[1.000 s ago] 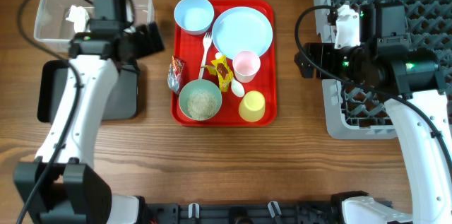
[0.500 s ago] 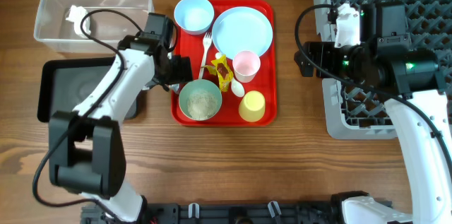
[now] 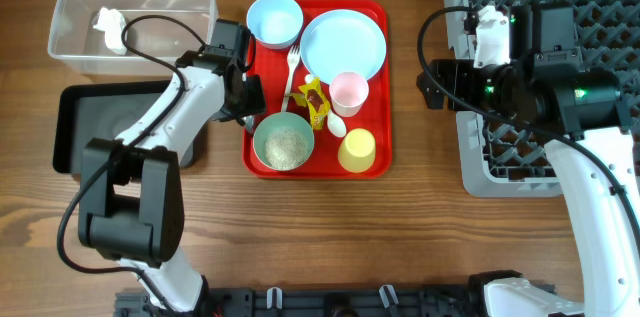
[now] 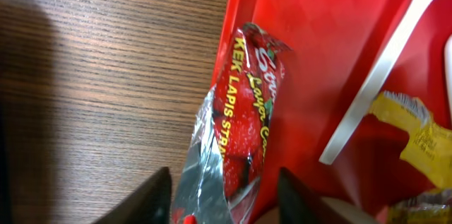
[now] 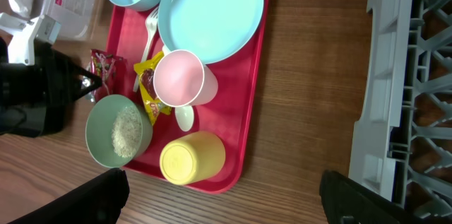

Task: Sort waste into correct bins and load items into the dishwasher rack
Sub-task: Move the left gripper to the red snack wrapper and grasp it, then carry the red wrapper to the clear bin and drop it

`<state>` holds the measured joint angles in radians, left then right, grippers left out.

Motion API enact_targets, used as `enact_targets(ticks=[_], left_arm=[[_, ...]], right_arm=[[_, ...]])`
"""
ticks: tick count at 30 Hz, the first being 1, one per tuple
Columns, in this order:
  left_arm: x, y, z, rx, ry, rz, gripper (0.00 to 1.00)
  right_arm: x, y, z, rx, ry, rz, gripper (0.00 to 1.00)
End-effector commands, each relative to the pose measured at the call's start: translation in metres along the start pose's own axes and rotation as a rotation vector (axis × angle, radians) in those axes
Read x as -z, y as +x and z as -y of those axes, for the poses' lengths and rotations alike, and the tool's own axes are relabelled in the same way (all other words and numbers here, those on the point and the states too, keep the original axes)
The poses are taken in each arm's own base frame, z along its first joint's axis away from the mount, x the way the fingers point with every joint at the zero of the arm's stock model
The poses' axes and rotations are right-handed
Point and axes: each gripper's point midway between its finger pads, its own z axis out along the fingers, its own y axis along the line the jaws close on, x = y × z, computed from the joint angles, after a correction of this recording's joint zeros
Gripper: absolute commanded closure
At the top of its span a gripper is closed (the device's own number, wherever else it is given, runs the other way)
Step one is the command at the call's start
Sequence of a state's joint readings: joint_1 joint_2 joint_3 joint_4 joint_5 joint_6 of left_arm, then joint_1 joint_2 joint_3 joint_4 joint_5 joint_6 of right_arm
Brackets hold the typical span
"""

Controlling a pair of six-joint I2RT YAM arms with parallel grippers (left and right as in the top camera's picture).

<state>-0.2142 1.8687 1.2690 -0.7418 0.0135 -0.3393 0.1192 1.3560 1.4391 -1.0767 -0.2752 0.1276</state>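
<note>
Red snack wrapper, left fingers astride, pointing down

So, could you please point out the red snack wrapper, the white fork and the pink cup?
red snack wrapper (image 4: 244, 104): left wrist view, on its printed red face.
white fork (image 4: 374, 86): left wrist view, on its handle.
pink cup (image 5: 180, 77): right wrist view, middle of its round top.
</note>
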Motion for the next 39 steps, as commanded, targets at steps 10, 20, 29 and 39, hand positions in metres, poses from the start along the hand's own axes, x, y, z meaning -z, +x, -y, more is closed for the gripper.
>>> enact_targets(ticks=[10,20,29,39], left_arm=[[-0.017,0.004,-0.003,0.019,-0.015,-0.026,0.80],[-0.015,-0.003,0.000,0.019,-0.003,0.001,0.96],[0.053,-0.025,0.011,0.013,0.038,0.094,0.96],[0.148,-0.052,0.019,0.009,0.131,0.362,0.96]], right_arm=[[0.003,-0.004,-0.001,0.003,0.011,0.013,0.09],[0.003,-0.004,-0.001,0.003,0.011,0.011,0.09],[0.003,-0.004,-0.001,0.003,0.012,0.012,0.09],[0.003,-0.005,-0.001,0.005,0.011,0.016,0.09]])
